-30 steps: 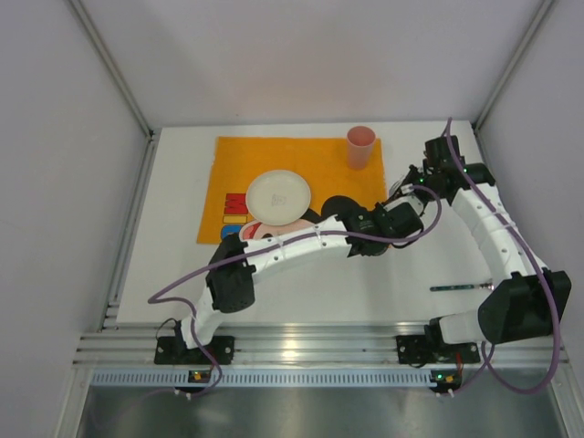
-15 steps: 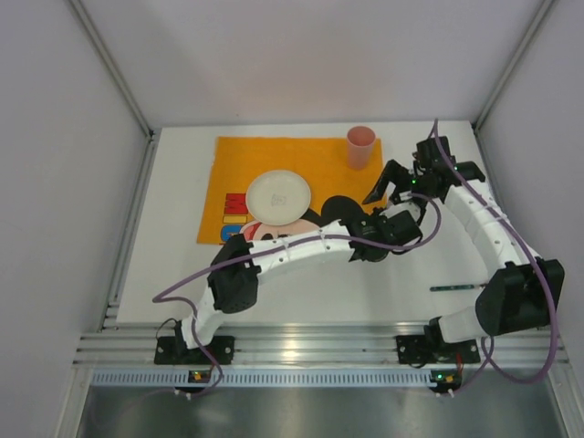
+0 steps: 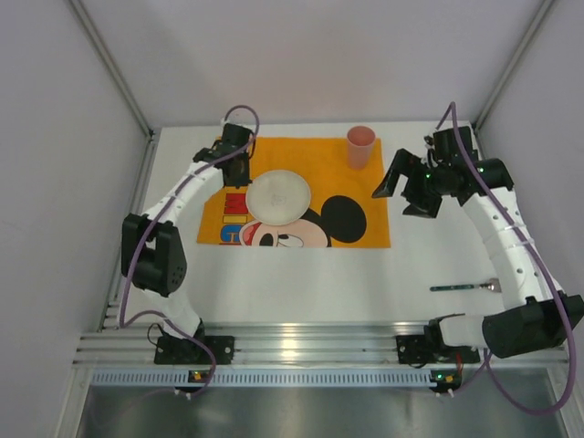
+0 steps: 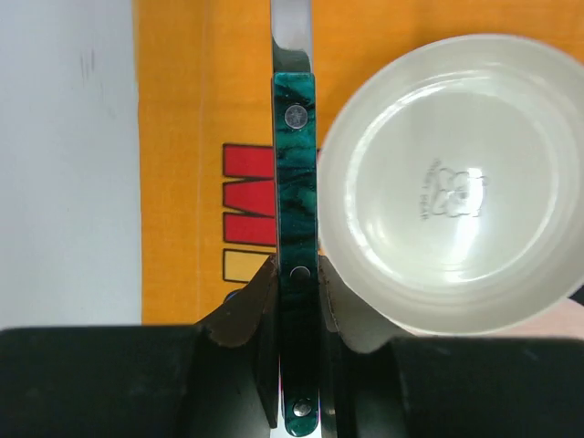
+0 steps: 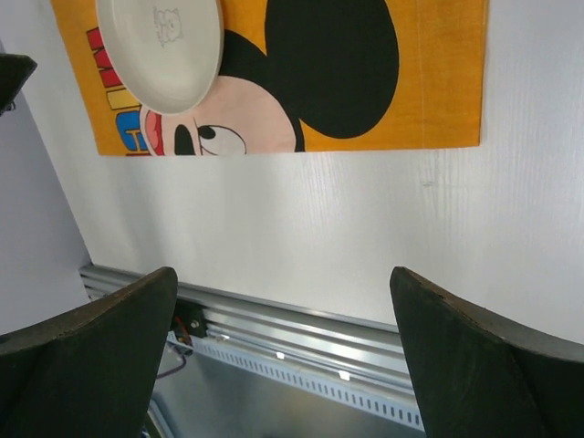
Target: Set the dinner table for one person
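The dinner table (image 3: 301, 274) is a white top with an orange cartoon-mouse placemat (image 3: 356, 228) on it. A cream plate (image 3: 278, 194) lies on the mat, and a pink cup (image 3: 360, 146) stands at the mat's far right corner. My left gripper (image 3: 235, 170) hovers over the mat's left part, just left of the plate. It is shut on a green-handled piece of cutlery (image 4: 295, 182) whose steel end (image 4: 290, 27) points away beside the plate (image 4: 456, 182). My right gripper (image 3: 411, 187) hangs wide open and empty right of the mat, above bare table (image 5: 319, 219).
A second green-handled utensil (image 3: 464, 287) lies on the table at the near right. Silver rails (image 3: 292, 342) run along the near edge, with another rail (image 3: 132, 219) down the left side. White walls close in the table on three sides.
The right gripper opened and rose a little. The left arm swung from the table's middle right across to the mat's left side, carrying the green-handled cutlery.
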Robot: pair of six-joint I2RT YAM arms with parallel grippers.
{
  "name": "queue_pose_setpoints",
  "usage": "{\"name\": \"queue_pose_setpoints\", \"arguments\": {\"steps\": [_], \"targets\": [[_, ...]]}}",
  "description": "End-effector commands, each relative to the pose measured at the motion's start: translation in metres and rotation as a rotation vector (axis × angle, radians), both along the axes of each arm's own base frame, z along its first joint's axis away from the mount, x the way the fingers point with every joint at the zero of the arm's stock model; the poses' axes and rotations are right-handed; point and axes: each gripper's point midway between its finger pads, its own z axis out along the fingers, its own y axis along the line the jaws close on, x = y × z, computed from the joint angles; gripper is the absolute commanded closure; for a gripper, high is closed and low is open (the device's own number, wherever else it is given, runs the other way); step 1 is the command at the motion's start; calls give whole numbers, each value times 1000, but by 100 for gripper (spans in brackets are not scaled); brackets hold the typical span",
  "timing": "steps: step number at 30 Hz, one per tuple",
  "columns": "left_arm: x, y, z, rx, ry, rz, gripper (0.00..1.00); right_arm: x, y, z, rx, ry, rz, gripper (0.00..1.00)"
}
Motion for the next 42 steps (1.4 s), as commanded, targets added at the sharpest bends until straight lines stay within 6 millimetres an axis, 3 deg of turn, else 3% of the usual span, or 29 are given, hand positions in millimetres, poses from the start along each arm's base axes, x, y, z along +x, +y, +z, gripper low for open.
{"name": "queue_pose_setpoints", "arguments": {"steps": [1, 2, 8, 12, 16, 20, 24, 32, 36, 38, 42], "targets": [[7, 0, -1, -187, 4, -52, 100, -19, -4, -20, -11, 75, 21, 0], [14, 18, -11, -205, 22, -23, 100, -22, -4, -20, -11, 70, 24, 0], [22, 32, -39, -348, 146, -88, 100, -35, -13, -34, -27, 93, 14, 0], [13, 31, -62, -381, 212, -147, 100, -43, -16, -48, -36, 127, 16, 0], [3, 50, -92, -314, 294, -72, 100, -45, -19, -55, -47, 139, 16, 0], [-8, 66, -111, -255, 340, 12, 91, -45, -26, -60, -55, 147, 4, 0], [-14, 72, -117, -232, 359, 42, 83, -45, -35, -65, -68, 152, -1, 0], [-19, 75, -122, -222, 372, 73, 80, -53, -56, -81, -100, 186, -56, 0], [-18, 80, -122, -200, 365, 93, 66, -56, -62, -87, -102, 208, -83, 0], [-17, 80, -122, -198, 365, 93, 55, -56, -64, -89, -109, 213, -88, 0], [-17, 85, -124, -171, 366, 97, 48, -55, -78, -94, -119, 230, -145, 0]]}}
